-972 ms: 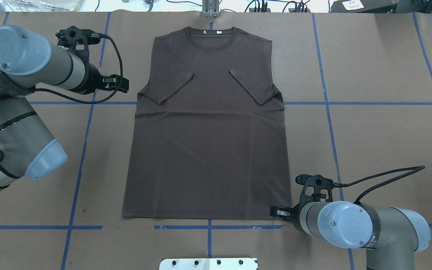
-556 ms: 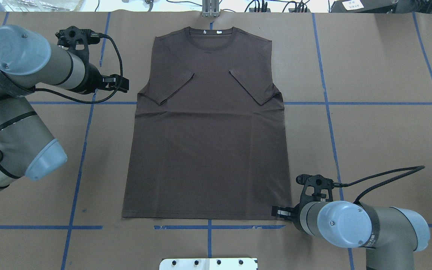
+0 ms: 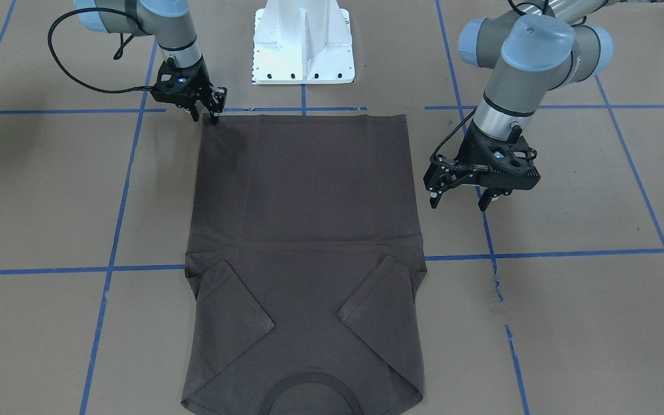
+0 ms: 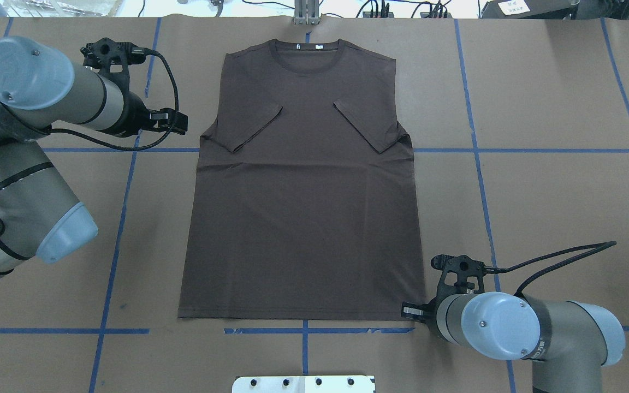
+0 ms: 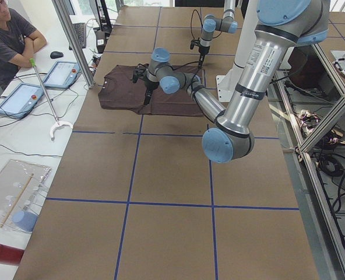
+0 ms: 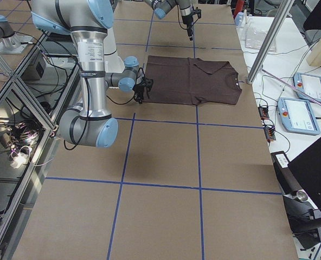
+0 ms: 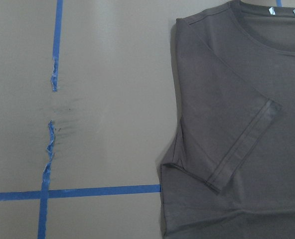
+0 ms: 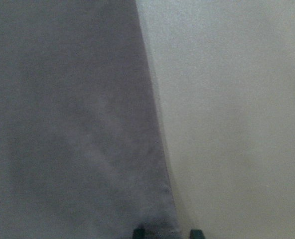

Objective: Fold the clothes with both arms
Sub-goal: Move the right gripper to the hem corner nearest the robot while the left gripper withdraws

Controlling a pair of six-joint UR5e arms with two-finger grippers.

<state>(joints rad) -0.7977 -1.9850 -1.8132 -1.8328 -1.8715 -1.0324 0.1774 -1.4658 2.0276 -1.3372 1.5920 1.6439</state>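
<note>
We take the dark brown-grey short-sleeved T-shirt of thin knit (image 4: 303,218) to be light and limp. It will sag from any pinch, and a single held corner would drag the rest askew. It lies flat in the middle of the table, with its ribbed round collar (image 4: 307,54) toward the far edge. Its straight hem (image 4: 298,316) lies toward the robot's edge, just short of the white metal pedestal base (image 3: 303,46). Both short sleeves (image 4: 254,128) are turned in over the body. We judge the corners the best holds: a hem corner and the shoulder on the same side, lifted together so the cloth stays taut.

The black two-finger right gripper (image 3: 207,112) is down at the hem corner on the robot's right. Its wrist view shows two fingertips (image 8: 138,232) apart with the shirt's side edge running between them. We read it as spread astride the cloth and not yet pinching. The black two-finger left gripper (image 3: 460,199) hangs with its fingers wide apart just beside the opposite side edge, near the sleeve, and holds nothing.

The table is covered in matte brown paper (image 4: 555,207) crossed by blue tape lines (image 4: 511,150); we expect the paper to grip the knit a little. Beyond the far edge is a white side bench (image 5: 9,134) with tablets (image 5: 62,74), where a seated person (image 5: 9,35) watches. An aluminium frame post (image 5: 73,41) stands at that edge.
</note>
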